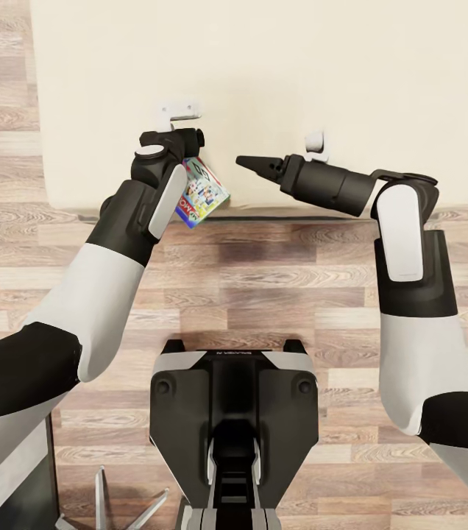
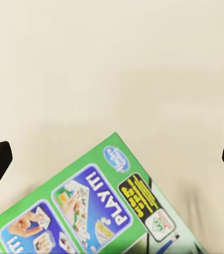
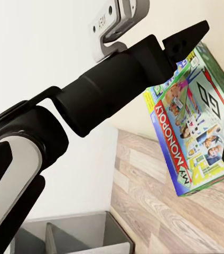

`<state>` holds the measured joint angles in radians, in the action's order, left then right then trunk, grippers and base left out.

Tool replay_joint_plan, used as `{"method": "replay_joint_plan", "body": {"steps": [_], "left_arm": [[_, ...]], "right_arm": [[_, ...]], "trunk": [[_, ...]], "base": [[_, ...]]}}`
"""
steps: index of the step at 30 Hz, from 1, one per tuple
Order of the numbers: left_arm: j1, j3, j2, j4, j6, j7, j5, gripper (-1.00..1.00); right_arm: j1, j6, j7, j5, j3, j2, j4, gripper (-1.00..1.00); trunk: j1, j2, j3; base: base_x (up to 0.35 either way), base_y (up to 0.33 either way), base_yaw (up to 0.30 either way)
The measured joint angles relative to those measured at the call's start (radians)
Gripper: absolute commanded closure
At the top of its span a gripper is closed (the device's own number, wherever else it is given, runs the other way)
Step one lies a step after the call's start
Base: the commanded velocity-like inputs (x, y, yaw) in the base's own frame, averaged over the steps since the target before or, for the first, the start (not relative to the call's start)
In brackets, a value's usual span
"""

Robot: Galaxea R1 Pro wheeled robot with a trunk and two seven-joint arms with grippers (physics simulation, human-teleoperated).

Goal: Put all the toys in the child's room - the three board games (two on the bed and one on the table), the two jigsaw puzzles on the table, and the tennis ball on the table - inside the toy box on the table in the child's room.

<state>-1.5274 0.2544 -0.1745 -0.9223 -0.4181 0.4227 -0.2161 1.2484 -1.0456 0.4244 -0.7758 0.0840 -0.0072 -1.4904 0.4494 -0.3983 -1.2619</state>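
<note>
Collecting 1 bed game | green-bordered board game (image 1: pixel 206 193) at bed (image 1: pixel 381 81) near edge, beside left hand (image 2: pixel 112 159), fingers spread wide, not gripping | right hand (image 1: pixel 252 165) wide open, empty | next: close squarely on box, lift.

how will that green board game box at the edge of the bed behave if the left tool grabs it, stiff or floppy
Probably stiff: the green board game box shows flat faces and straight edges. It looks thin and likely light for its size. It sits tilted at the bed edge, so a nudge might tip it to the floor. The left tool reads open, tips wide apart in its wrist view.
</note>
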Motion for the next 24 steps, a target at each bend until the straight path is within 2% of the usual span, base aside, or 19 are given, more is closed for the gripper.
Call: {"method": "replay_joint_plan", "body": {"steps": [24], "left_arm": [[0.000,0.000,0.000,0.001,0.003,0.001,0.005,-1.00]], "right_arm": [[0.000,0.000,0.000,-0.001,0.001,0.000,0.005,-1.00]], "trunk": [[0.000,0.000,-0.025]], "base": [[0.000,0.000,0.000]]}}
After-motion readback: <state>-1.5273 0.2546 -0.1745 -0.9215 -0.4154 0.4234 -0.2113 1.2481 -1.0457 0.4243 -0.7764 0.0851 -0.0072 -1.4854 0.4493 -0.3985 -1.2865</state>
